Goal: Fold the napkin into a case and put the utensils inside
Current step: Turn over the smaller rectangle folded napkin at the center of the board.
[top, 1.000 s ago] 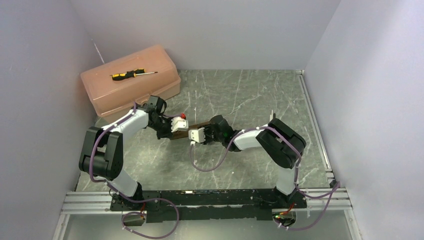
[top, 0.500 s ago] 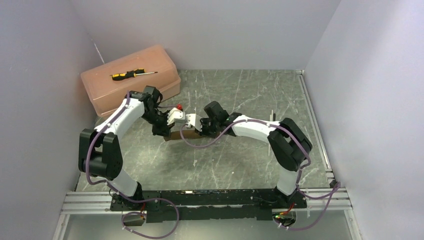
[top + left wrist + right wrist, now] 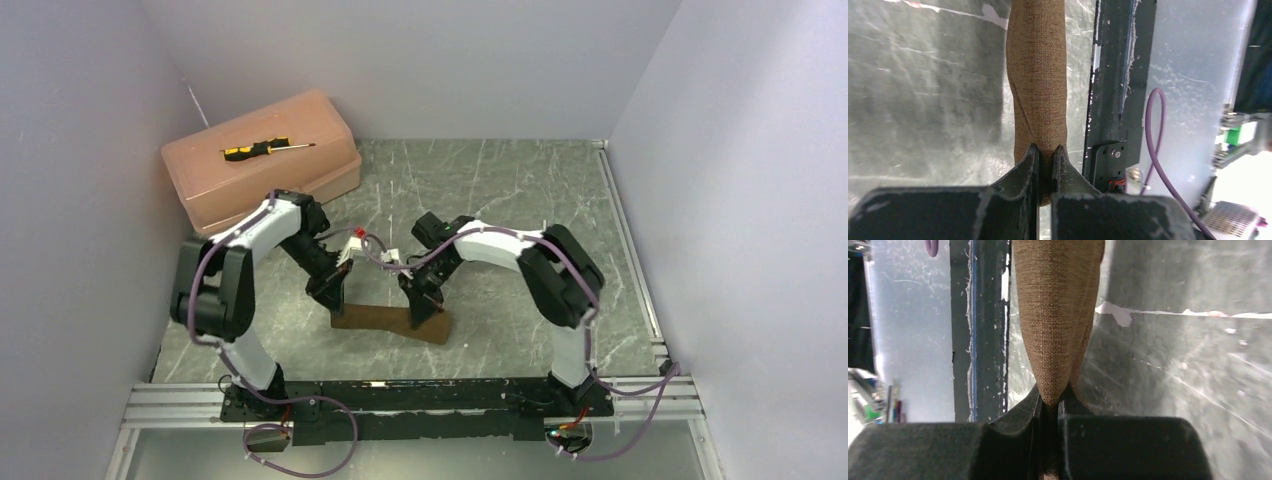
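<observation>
The napkin (image 3: 385, 319) is a dark brown cloth, bunched into a long strip and stretched between my two grippers near the front middle of the table. My left gripper (image 3: 334, 292) is shut on its left end; in the left wrist view the fingertips pinch the napkin (image 3: 1038, 75) at the gripper (image 3: 1045, 156). My right gripper (image 3: 421, 306) is shut on the right end; in the right wrist view the napkin (image 3: 1058, 315) narrows to a point between the jaws of the gripper (image 3: 1050, 401). I see no utensils; no finished case shows.
A pink box (image 3: 300, 120) stands at the back left with a yellow-and-black screwdriver (image 3: 265, 149) on its lid. The black base rail (image 3: 420, 392) runs along the near edge, just in front of the napkin. Grey walls close in both sides.
Both grippers have swung from mid-table towards the near edge, carrying the napkin with them. The right gripper has shut on the cloth, which now spans between the two.
</observation>
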Tool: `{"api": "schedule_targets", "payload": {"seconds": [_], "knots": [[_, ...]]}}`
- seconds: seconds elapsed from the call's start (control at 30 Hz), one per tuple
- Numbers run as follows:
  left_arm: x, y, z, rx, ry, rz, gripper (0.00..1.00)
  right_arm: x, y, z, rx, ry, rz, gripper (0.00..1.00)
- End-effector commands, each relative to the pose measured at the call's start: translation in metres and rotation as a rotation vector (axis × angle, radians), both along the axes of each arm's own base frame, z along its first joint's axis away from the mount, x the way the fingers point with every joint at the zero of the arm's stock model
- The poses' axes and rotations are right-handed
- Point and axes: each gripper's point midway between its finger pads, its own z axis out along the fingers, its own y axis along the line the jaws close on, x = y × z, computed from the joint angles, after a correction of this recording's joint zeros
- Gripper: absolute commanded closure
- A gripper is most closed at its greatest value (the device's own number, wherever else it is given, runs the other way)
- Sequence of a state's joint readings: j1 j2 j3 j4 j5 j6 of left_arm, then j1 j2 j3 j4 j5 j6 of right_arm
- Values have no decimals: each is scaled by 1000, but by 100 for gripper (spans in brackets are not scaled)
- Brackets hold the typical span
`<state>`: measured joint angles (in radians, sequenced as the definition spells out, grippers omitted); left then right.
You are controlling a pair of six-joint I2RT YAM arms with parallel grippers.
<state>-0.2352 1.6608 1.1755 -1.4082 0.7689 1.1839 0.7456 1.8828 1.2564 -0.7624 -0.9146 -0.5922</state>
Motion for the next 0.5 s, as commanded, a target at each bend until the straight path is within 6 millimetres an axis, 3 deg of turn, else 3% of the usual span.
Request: {"api": "schedule_targets", "payload": {"seconds": [0.0, 0.1, 0.23, 0.27, 0.37, 0.47], "knots": [[-7, -9, -11, -27, 178, 31, 97, -24, -8, -17, -45, 216, 40, 99], [3, -6, -29, 15, 205, 30, 97, -10, -5, -29, -81, 199, 44, 95], [30, 0, -54, 74, 222, 75, 97, 18, -7, -41, -114, 108, 30, 77], [38, 3, -59, 89, 228, 97, 97, 30, -5, -42, -112, 63, 10, 66], [60, 10, -75, 127, 249, 157, 97, 62, -2, -30, -68, -33, -83, 46], [75, 14, -89, 161, 259, 202, 97, 83, -3, -13, -13, -97, -154, 40]]}}
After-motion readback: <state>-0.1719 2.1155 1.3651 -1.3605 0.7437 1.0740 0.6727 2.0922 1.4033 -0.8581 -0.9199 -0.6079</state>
